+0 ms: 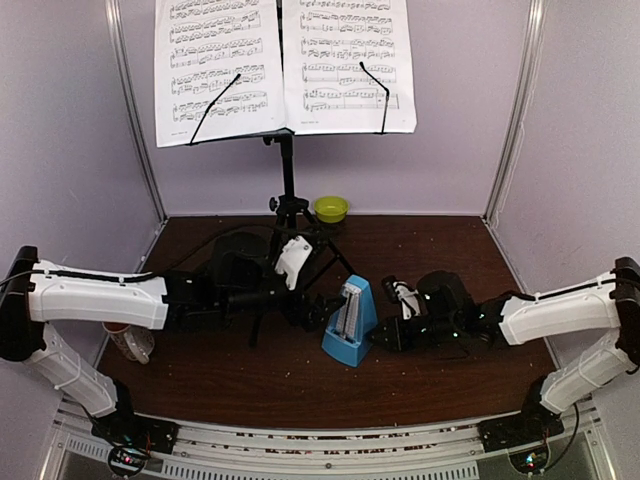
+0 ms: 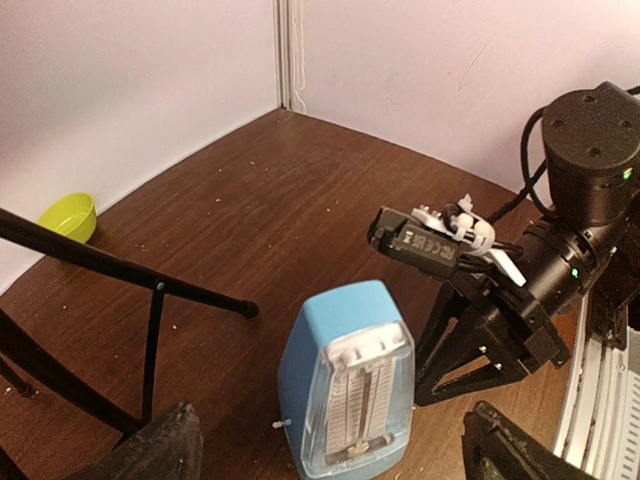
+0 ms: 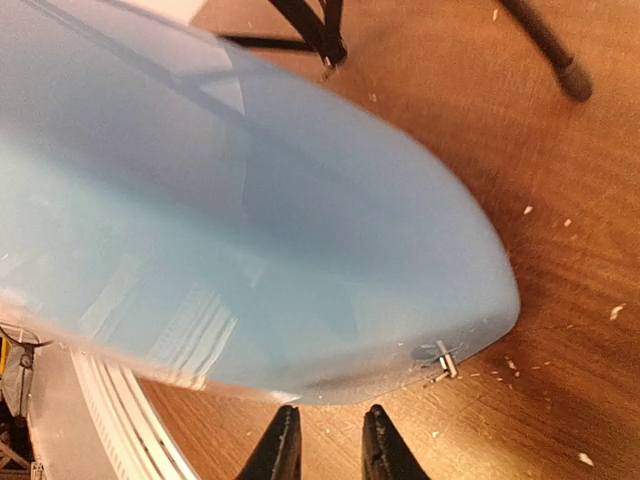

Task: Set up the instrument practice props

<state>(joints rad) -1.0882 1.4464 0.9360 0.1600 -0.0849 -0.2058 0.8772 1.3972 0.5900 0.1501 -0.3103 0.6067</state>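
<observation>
The black tripod music stand (image 1: pixel 287 170) stands at the back and holds white sheet-music pages (image 1: pixel 285 65) on its desk. The blue metronome (image 1: pixel 350 320) stands upright mid-table, its clear cover facing the left wrist camera (image 2: pixel 345 385). My left gripper (image 1: pixel 320 312) is wide open, and the metronome stands just beyond its fingertips. My right gripper (image 1: pixel 386 335) is just right of the metronome, its jaws a narrow gap apart and empty (image 3: pixel 327 440). The metronome's blue side (image 3: pixel 230 200) fills that view, with its small winding key (image 3: pixel 441 360) close by.
A lime-green bowl (image 1: pixel 331 208) sits by the back wall behind the stand's legs (image 2: pixel 150 285). A mug (image 1: pixel 130 342) is partly hidden under my left arm. Side walls close in the table, and a white rail (image 1: pixel 320 440) runs along the near edge.
</observation>
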